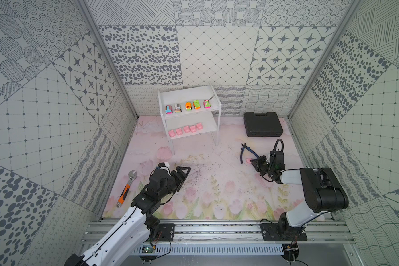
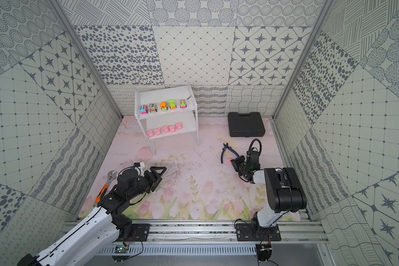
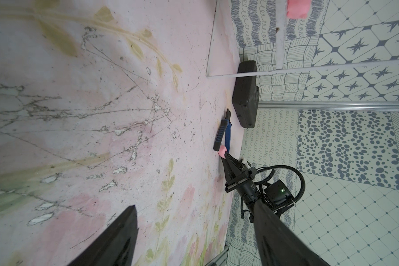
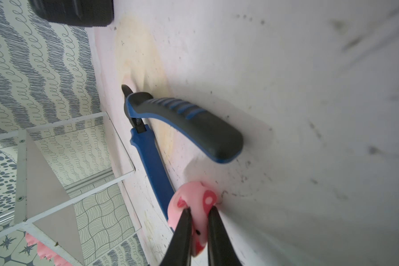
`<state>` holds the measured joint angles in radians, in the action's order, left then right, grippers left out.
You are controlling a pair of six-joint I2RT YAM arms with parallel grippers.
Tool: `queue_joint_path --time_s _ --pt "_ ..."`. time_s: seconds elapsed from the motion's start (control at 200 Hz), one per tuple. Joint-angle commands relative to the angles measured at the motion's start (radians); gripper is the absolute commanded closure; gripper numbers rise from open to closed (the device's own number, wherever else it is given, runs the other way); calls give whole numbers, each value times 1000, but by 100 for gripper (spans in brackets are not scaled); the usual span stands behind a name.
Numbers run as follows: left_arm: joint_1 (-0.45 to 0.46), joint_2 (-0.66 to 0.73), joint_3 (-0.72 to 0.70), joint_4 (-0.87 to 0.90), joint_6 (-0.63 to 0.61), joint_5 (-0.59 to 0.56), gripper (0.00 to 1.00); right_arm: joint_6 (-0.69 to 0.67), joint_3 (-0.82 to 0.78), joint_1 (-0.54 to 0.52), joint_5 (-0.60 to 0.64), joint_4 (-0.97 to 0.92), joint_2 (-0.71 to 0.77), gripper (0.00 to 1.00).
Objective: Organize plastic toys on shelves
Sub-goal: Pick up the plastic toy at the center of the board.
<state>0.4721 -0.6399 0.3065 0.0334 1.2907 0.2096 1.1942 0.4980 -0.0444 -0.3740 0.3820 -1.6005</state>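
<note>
The white shelves (image 1: 189, 93) (image 2: 164, 94) stand at the back. Several toy cars (image 1: 188, 106) line the upper tier and several pink pigs (image 1: 186, 129) the lower one. On the mat to the right, my right gripper (image 1: 252, 161) (image 4: 199, 208) is shut on one more pink pig (image 1: 248, 160) (image 2: 229, 160) (image 4: 194, 200), which lies low at the mat beside the pliers' handles. The left wrist view also shows this pig (image 3: 222, 151) at the jaw tips. My left gripper (image 1: 184, 170) (image 3: 194, 207) hovers open and empty over the mat's left middle.
Blue-handled pliers (image 1: 245, 150) (image 4: 182, 124) lie touching distance from the held pig. A black case (image 1: 263, 124) sits at the back right. An orange-handled wrench (image 1: 127, 188) lies by the left wall. Patterned walls close in the mat on three sides.
</note>
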Motion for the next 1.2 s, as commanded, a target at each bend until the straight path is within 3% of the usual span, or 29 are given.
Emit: queue_joint_path --time_s 0.0,0.17,0.305,0.405,0.55,0.685,0.835,1.191 --pt "2 12 16 -19 -47 -10 18 -79 -2 -3 41 -64 66 87" --pt "2 24 57 15 -159 2 19 -302 7 -4 37 -213 251 88" --pt "2 16 122 49 -345 54 19 -489 4 -7 -92 -292 395 89" --pt "2 -25 192 81 -506 147 20 -612 10 -46 -196 -333 486 89" --pt "2 -145 289 98 -664 334 19 -805 83 -191 -226 -455 551 89" --pt "2 -280 362 83 -708 506 19 -968 128 -354 -204 -513 580 88" --pt "16 -371 389 2 -688 658 23 -1111 150 -476 -281 -515 571 88" --pt "169 -450 438 76 -838 613 39 -1240 248 -641 -275 -619 477 87"
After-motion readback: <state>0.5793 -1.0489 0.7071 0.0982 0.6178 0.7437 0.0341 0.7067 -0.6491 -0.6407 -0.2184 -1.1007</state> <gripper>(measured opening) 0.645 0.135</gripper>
